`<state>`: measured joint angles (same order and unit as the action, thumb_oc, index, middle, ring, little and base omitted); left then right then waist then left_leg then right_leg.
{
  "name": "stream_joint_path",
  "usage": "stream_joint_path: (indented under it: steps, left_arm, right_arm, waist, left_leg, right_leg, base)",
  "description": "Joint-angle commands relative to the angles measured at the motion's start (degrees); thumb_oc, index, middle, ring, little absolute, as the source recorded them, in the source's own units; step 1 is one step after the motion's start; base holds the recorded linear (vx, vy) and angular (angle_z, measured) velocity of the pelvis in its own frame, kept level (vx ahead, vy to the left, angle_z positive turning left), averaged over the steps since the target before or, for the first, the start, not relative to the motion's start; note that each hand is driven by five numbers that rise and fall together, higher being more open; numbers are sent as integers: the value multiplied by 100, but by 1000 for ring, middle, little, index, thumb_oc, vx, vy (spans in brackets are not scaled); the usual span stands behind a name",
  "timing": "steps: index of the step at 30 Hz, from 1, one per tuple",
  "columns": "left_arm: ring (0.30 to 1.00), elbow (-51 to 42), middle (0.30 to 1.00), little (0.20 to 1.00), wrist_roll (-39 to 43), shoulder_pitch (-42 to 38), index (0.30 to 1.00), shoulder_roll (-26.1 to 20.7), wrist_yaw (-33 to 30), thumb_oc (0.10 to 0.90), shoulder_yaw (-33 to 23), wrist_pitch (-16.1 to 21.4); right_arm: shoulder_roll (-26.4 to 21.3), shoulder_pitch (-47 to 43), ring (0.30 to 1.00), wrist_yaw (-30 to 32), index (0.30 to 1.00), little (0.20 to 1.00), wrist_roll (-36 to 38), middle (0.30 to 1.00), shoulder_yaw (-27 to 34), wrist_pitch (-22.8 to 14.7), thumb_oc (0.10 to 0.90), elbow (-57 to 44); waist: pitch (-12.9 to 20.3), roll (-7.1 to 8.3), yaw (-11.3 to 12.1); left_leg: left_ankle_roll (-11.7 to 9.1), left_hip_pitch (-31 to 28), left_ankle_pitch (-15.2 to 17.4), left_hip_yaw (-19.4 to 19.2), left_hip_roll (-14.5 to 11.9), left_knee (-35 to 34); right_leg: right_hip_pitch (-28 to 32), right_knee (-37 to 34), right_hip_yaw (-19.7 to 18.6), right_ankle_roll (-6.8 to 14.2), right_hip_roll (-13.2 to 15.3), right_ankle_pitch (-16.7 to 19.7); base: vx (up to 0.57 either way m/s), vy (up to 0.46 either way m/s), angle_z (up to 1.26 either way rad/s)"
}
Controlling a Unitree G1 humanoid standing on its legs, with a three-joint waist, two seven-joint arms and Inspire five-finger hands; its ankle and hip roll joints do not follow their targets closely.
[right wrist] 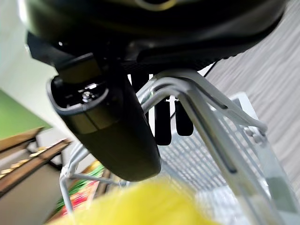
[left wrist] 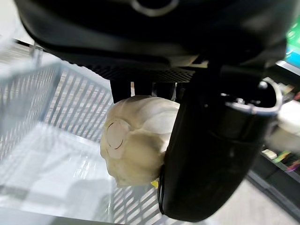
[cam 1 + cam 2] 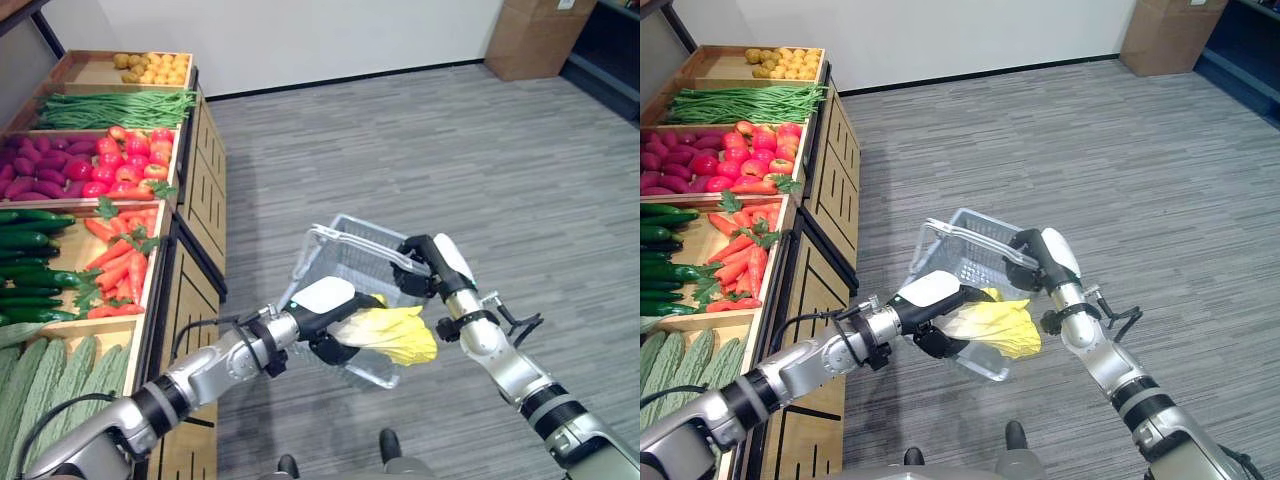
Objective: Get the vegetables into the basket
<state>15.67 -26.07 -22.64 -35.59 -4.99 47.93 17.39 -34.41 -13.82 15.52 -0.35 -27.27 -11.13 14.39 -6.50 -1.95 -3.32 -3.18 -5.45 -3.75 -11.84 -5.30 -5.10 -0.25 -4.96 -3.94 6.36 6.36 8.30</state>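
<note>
Left hand (image 3: pixel 325 300), at centre frame in the left eye view, has fingers and thumb curled round a pale yellow cabbage (image 3: pixel 398 333); its wrist view shows the cut stem end (image 2: pixel 133 145) pinned between thumb and fingers, leafy end pointing away toward the right of the frame. Right hand (image 3: pixel 425 262), just right of centre, is closed round the handle (image 1: pixel 187 91) of a plastic basket (image 3: pixel 365 240), which hangs off the floor and tilted. Cabbage lies over the basket's near rim, leaves draped across the lower right edge, solid basket floor visible past it in the left wrist view; whether the head is fully inside the rim cannot be told. Judged risks: release now may let the leafy end tip the head outward over the rim onto the grey floor (image 3: pixel 500 150), since much of the leaf hangs beyond the edge; the tilted basket may swing on its handle as weight drops in, spilling it; loose outer leaves may catch on the plastic rim. At upper left of the frame, the wooden produce stand (image 3: pixel 190 180) carries carrots (image 3: pixel 120 265), cucumbers (image 3: pixel 30 270), green beans (image 3: pixel 110 108) and red produce (image 3: pixel 130 160), well apart from both hands.
</note>
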Motion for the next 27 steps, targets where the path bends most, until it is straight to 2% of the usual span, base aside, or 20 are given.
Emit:
stream_joint_path:
  steps: [1,3,4,5,11,18,19,21,24,27]
  left_arm:
    - [300,162,300,300,-362,-512,300,79,-739,400,-241,99]
    - [300,945,300,300,-1233,-388,300,341,-1234,400,-456,-287]
    - [909,1101,909,909,-1429,-355,909,382,-1327,835,-502,-381]
    - [1000,1304,1000,1000,-1630,-318,1000,432,-1402,900,-527,-483]
    - [1000,1764,1000,1000,-2036,-148,1000,578,-1612,900,-769,-767]
    - [1000,1235,1000,1000,-1777,128,1000,476,-1545,900,-977,-595]
    - [1000,554,1000,1000,-1424,336,1000,332,-1464,900,-1161,-390]
    - [1000,-103,1000,1000,-459,855,1000,353,-1228,900,-1494,-106]
    - [1000,-651,1000,1000,154,1207,1000,258,-945,900,-1708,-49]
    - [1000,-1204,1000,1000,1729,1761,1000,284,-403,900,-1820,33]
  right_arm:
    - [193,-576,300,138,300,300,591,300,404,-1003,400,-715]
    - [276,-192,300,-61,300,300,669,300,240,-1079,400,-1004]
    - [284,-136,300,-114,300,300,659,300,193,-1081,400,-1042]
    - [278,-73,300,-141,300,300,632,300,146,-1087,400,-1096]
    - [170,133,300,-147,300,300,482,300,156,-1062,400,-1216]
    - [184,409,300,10,300,300,362,300,496,-968,400,-955]
    - [232,584,300,96,300,300,312,300,705,-904,400,-820]
    - [356,824,300,215,300,300,323,300,1035,-807,400,-606]
    - [443,935,300,327,300,300,261,300,1198,-751,400,-496]
    - [549,1083,300,523,300,300,84,300,1461,-601,400,-25]
  waist:
    - [566,317,67]
    - [578,325,39]
    - [575,332,41]
    - [578,335,38]
    - [584,340,24]
    - [579,341,37]
    - [568,343,57]
    - [548,344,105]
    - [561,342,131]
    - [545,332,188]
  left_leg:
    - [-151,137,160,83,-42,10]
    - [-151,114,169,44,-43,10]
    - [-155,115,169,39,-50,10]
    - [-157,113,170,33,-52,10]
    - [-165,112,177,-11,-57,10]
    - [-159,94,184,-19,-63,10]
    - [-156,95,183,3,-67,10]
    - [-144,103,174,35,-66,10]
    - [-136,103,177,64,-61,10]
    - [-118,111,161,119,-48,10]
  right_leg:
    - [110,27,326,288,62,-339]
    - [100,33,291,288,56,-338]
    - [100,33,289,290,56,-341]
    - [96,32,286,287,55,-342]
    - [73,31,256,285,49,-343]
    - [90,27,243,280,43,-343]
    - [104,23,249,274,46,-349]
    - [116,20,276,266,49,-350]
    - [133,12,301,260,48,-353]
    - [158,10,327,237,40,-360]
  base:
    - [0,0,0]
    - [0,0,0]
    - [3,4,-3]
    - [0,3,-6]
    - [-2,-2,-8]
    - [0,0,0]
    - [0,0,0]
    - [0,0,0]
    - [0,0,0]
    - [-1,-9,3]
